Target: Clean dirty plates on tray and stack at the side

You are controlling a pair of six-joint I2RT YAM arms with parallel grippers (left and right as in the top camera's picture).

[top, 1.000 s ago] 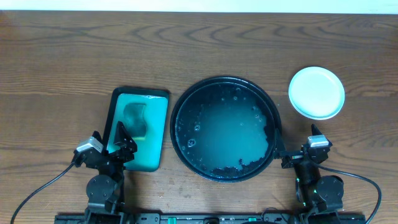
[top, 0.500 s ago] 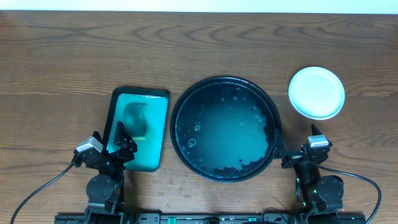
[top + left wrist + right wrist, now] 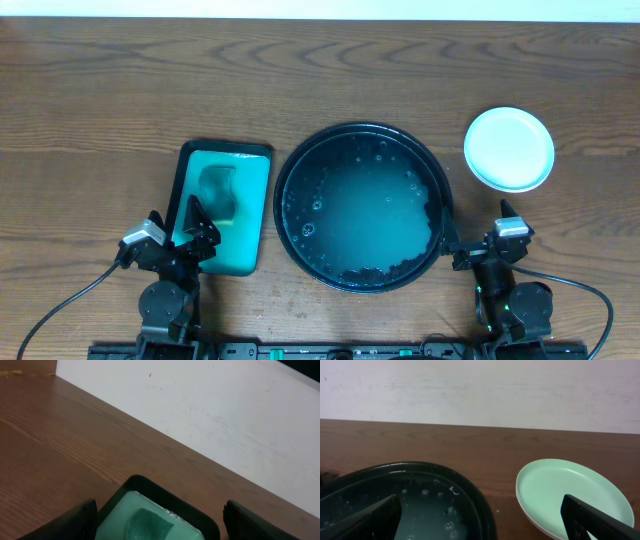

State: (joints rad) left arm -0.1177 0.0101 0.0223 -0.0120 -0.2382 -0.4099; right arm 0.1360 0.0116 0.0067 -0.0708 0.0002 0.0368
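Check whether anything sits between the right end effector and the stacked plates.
Nothing visible does. Only bare tabletop lies between the open right end effector and the plates; the black tray lies off to one side.

No readable text, labels, brands or numbers in any view. Large round black tray (image 3: 360, 128), stacked pale round plates (image 3: 509, 149), small rectangular teal-green tray (image 3: 240, 246) and the white wall (image 3: 480, 390) all show plain surfaces.

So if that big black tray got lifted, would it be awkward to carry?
Probably. The black tray holds bubbly liquid across its base, so it would likely slosh or spill if tilted. Its glossy rim looks wet, so perhaps slippery.
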